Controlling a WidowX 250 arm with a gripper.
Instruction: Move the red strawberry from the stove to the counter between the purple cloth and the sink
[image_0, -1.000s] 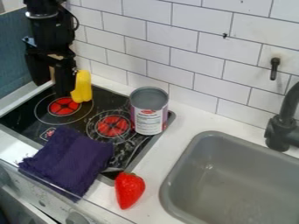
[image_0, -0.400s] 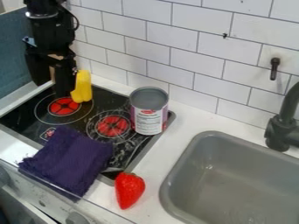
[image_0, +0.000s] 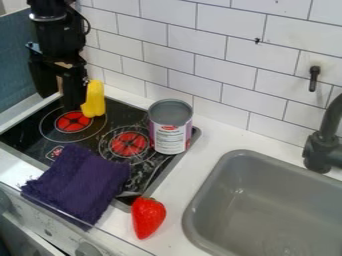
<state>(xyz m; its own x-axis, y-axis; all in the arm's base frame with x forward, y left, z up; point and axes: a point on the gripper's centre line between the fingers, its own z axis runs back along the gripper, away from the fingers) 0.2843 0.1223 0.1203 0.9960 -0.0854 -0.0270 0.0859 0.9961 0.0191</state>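
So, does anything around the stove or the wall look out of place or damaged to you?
Two things look odd. The purple cloth lies folded on the stovetop, partly covering it and overhanging its front edge. On the tiled wall, a small dark mark interrupts a grout line, possibly a chip or dirt.

- Upper left of the frame: the black pincer (image_0: 59, 101), its fingers apart, over the black cooktop (image_0: 23, 131).
- Just right of it: an upright yellow object (image_0: 97, 102).
- Centre: an open-topped can (image_0: 170, 135) at the cooktop's right edge.
- Lower left: a folded purple cloth (image_0: 79, 182), partly over the cooktop.
- Bottom, left of centre: a red strawberry (image_0: 147, 217) on the white counter (image_0: 204, 165).
- Lower right: a grey sink (image_0: 267, 200) beside a dark faucet (image_0: 324, 145).
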